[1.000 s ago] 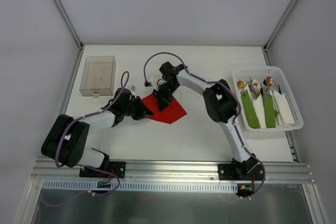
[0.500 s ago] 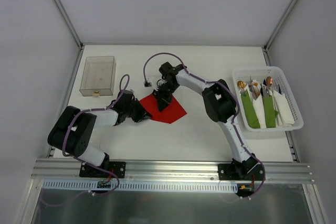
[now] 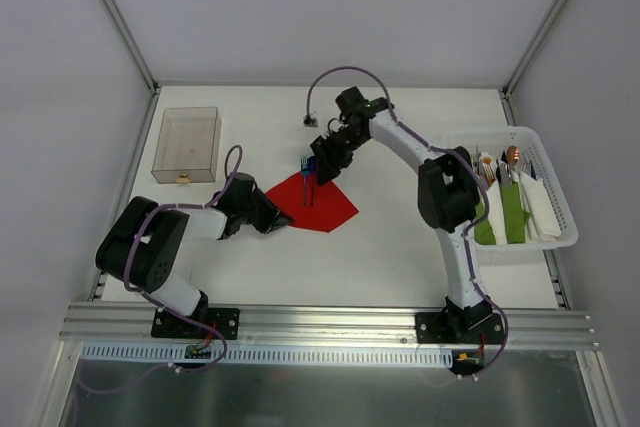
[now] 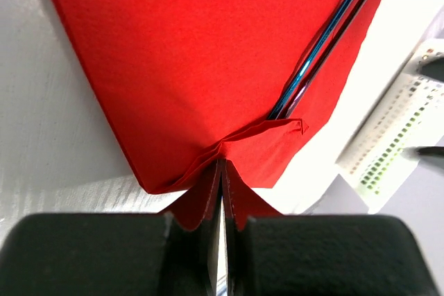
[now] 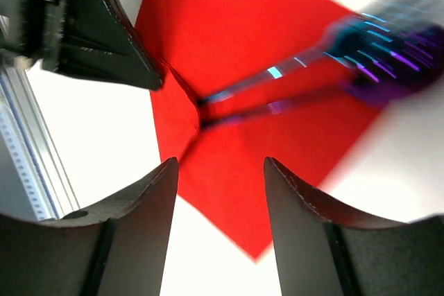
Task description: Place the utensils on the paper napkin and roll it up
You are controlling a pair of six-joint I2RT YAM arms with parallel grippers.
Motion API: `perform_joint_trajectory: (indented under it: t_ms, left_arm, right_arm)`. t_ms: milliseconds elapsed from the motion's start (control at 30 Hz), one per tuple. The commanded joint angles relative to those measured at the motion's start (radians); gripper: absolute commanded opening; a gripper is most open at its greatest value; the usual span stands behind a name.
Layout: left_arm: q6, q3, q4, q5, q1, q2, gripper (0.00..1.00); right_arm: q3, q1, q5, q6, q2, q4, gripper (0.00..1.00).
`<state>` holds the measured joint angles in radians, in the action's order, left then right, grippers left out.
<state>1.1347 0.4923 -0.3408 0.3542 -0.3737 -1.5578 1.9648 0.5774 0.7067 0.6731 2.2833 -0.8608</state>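
Note:
The red paper napkin [image 3: 322, 205] lies flat mid-table like a diamond. Two slim utensils [image 3: 307, 181] with iridescent blue-purple heads rest on its upper left part, heads past the far edge. My left gripper [image 3: 277, 219] is shut on the napkin's left corner; the left wrist view shows the red paper [image 4: 208, 53] pinched into a fold between the jaws [image 4: 222, 192], with the utensil handles [image 4: 319, 46] running away. My right gripper [image 3: 326, 168] hovers open just above the napkin's far edge. In its wrist view the fingers [image 5: 220, 171] stand apart over the napkin [image 5: 229, 53] and the utensils [image 5: 298, 81].
A clear plastic box [image 3: 187, 144] stands at the back left. A white basket [image 3: 520, 248] on the right holds green napkin bundles [image 3: 513, 212], white napkins and copper-headed utensils [image 3: 512, 155]. A small cable plug [image 3: 311, 120] dangles behind the right arm.
My right gripper has opened and pulled back up and to the right, leaving the utensils on the napkin. My left gripper has closed on the napkin's corner.

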Motion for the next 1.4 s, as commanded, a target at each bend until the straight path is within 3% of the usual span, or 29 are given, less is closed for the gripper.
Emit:
perform_joint_trajectory:
  t_ms: [0,133,200,233,267,333,500,600,633,767,867,1067,1367]
  left_arm:
    - [0.066,-0.037,0.046,-0.052,-0.014,-0.045,0.0]
    - [0.137,-0.047,0.025,-0.075,-0.039,-0.056,0.0]
    - [0.181,-0.049,0.005,-0.092,-0.062,-0.064,0.0]
    - [0.197,-0.046,0.0,-0.098,-0.071,-0.074,0.0]
    - [0.235,-0.044,-0.001,-0.104,-0.08,-0.082,0.0]
    - [0.276,-0.035,-0.012,-0.116,-0.103,-0.108,0.0]
    - [0.379,0.003,-0.01,-0.113,-0.143,-0.171,0.0]
    - [0.408,0.008,-0.01,-0.124,-0.163,-0.185,0.0]
    - [0.41,0.009,-0.01,-0.126,-0.169,-0.186,0.0]
    - [0.41,-0.001,-0.009,-0.135,-0.171,-0.186,0.0]
    - [0.402,-0.008,-0.009,-0.133,-0.171,-0.185,0.0]
    - [0.404,-0.021,-0.009,-0.135,-0.171,-0.176,0.0]
    - [0.396,-0.011,0.002,-0.135,-0.169,-0.173,0.0]
  right_arm:
    - [-0.035,-0.082,-0.018,-0.098,-0.186,0.008,0.56]
    - [-0.24,-0.142,0.014,-0.21,-0.322,0.057,0.56]
    - [-0.326,-0.165,0.051,-0.277,-0.369,0.109,0.61]
    - [-0.364,-0.169,0.056,-0.297,-0.39,0.121,0.64]
    - [-0.424,-0.174,0.056,-0.316,-0.422,0.131,0.77]
    - [-0.472,-0.174,0.062,-0.366,-0.446,0.154,0.87]
    - [-0.601,-0.174,0.065,-0.518,-0.489,0.274,0.87]
    - [-0.674,-0.169,0.094,-0.636,-0.507,0.398,0.72]
    - [-0.69,-0.159,0.089,-0.661,-0.512,0.426,0.58]
    - [-0.731,-0.114,0.074,-0.747,-0.507,0.529,0.28]
    - [-0.738,-0.091,0.092,-0.786,-0.469,0.572,0.14]
    - [-0.736,-0.088,0.192,-0.892,-0.372,0.655,0.04]
    - [-0.756,-0.068,0.206,-0.914,-0.306,0.661,0.03]
